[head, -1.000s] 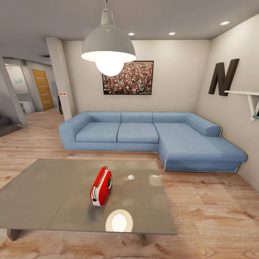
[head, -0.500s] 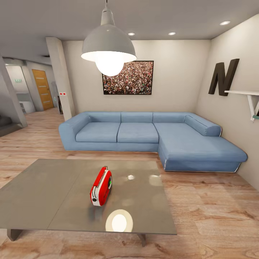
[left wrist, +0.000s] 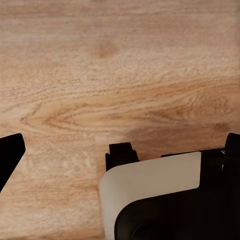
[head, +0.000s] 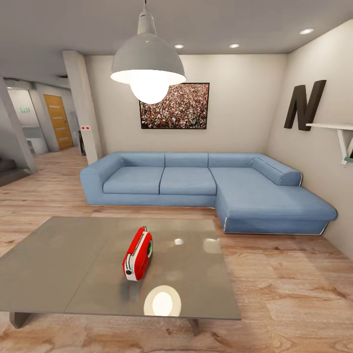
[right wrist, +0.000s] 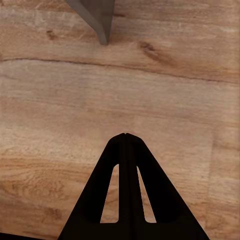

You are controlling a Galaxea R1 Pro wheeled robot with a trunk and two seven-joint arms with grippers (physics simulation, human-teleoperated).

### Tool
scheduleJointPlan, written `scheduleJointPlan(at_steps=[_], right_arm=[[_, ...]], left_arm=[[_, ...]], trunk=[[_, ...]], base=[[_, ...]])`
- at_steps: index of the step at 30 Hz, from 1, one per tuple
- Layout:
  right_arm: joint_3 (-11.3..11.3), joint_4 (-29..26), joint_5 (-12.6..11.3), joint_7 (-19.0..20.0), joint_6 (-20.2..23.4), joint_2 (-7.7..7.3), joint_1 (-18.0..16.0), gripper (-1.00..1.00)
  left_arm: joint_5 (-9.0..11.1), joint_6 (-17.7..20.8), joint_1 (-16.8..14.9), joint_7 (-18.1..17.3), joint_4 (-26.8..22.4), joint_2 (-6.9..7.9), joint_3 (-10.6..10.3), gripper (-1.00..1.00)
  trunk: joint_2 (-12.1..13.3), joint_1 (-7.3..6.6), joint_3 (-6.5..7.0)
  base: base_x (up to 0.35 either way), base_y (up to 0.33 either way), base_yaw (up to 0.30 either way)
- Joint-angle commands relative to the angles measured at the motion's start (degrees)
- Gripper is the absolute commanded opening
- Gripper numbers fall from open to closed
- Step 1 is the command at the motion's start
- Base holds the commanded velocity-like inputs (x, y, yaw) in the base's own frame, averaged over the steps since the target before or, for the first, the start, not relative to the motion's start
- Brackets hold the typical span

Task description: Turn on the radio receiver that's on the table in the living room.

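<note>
The radio receiver (head: pixel 138 255) is small and red with white sides. It stands upright near the middle of the low grey table (head: pixel 68 267), with its green-centred dial facing right. This is the living room, with a blue L-shaped sofa (head: pixel 196 184) behind the table. In the left wrist view my left gripper (left wrist: pixel 125 141) is open over the wood floor, one black fingertip (left wrist: pixel 10 155) at each edge of the picture. My right gripper (right wrist: pixel 125 136) is shut, its tips meeting with nothing between them above the floor, near a grey table leg (right wrist: pixel 96 17).
A white dome pendant lamp (head: pixel 148 66) hangs over the table, and its glare reflects on the top. A dark letter N (head: pixel 304 104) and a white shelf (head: pixel 333 127) are on the right wall. Wood floor (head: pixel 284 274) runs right of the table. A hallway opens at the far left.
</note>
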Motion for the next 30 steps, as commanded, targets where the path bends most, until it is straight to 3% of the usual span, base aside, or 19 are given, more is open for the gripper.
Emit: scheduleJointPlan(at_steps=[1, 30], right_arm=[[0.00, 0.00, 0.00, 0.00, 0.00, 0.00, 0.00, -1.00], [0.00, 0.00, 0.00, 0.00, 0.00, 0.00, 0.00, -1.00]], left_arm=[[0.00, 0.01, 0.00, 0.00, 0.02, 0.00, 0.00, 1.00], [0.00, -0.04, 0.00, 0.00, 0.05, 0.00, 0.00, 1.00]], trunk=[[0.00, 0.00, 0.00], [0.00, 0.00, 0.00]], base=[[0.000, 0.000, 0.000], [0.000, 0.000, 0.000]])
